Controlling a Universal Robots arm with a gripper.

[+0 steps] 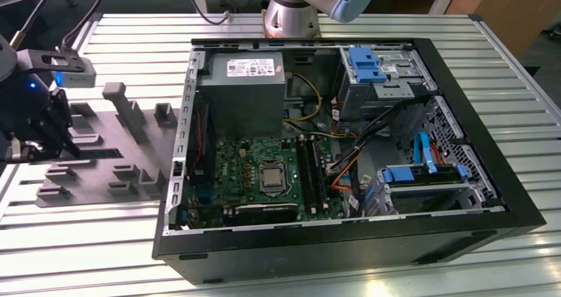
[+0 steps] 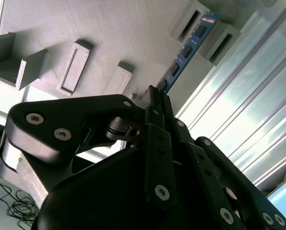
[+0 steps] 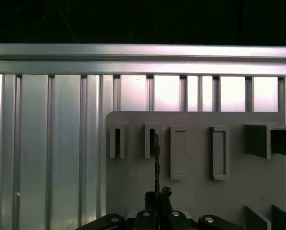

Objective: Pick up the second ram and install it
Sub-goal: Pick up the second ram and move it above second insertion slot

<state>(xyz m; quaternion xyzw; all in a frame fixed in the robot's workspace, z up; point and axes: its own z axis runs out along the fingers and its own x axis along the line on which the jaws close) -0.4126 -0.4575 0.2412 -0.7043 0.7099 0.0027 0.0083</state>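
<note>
Black linkage-fingered tool (image 2: 157,93) pinches the near end of the long blue-green circuit-board ram stick (image 2: 184,57). Ribbed aluminium tabletop (image 1: 88,244) carries an open black computer case (image 1: 351,241) and, at the exterior view's left, a grey plastic tray (image 1: 105,136), where the stick's far end hangs clear above the raised blocks.

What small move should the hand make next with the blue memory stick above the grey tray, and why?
Probably lift straight up. The hand looks shut on the long narrow blue circuit-board stick, whose far end hangs clear above the raised blocks of the grey plastic tray, but a sideways move this low could hit the computer case.
</note>
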